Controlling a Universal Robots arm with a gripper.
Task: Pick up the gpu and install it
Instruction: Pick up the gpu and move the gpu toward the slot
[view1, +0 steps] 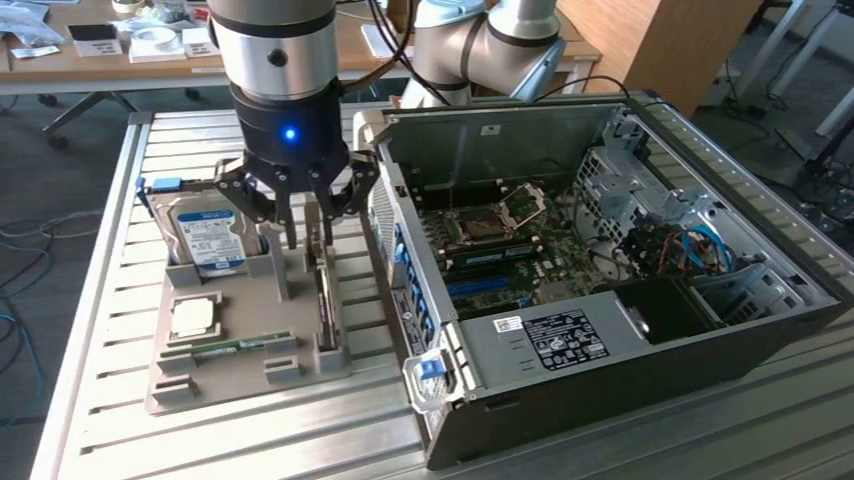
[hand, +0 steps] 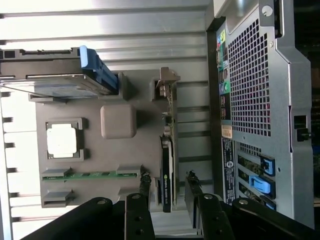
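Observation:
The gpu (view1: 324, 300) stands on edge in a slot of the grey holder tray (view1: 254, 382), its black cooler and green board (hand: 166, 160) seen edge-on with the silver bracket at the far end. My gripper (view1: 314, 240) hangs straight over it, open. In the wrist view the gripper (hand: 168, 184) straddles the card, with one fingertip (hand: 145, 182) on each side and a small gap to each. The open computer case (view1: 601, 250) lies just to the exterior view's right of the tray, with its motherboard (view1: 521, 240) exposed.
On the tray are also a silver hard drive with a blue label (view1: 211, 240), a square processor (view1: 195, 318) and a thin green memory stick (view1: 240, 345). The case's perforated rear panel (hand: 255, 100) stands close beside the gpu. The table is slatted metal.

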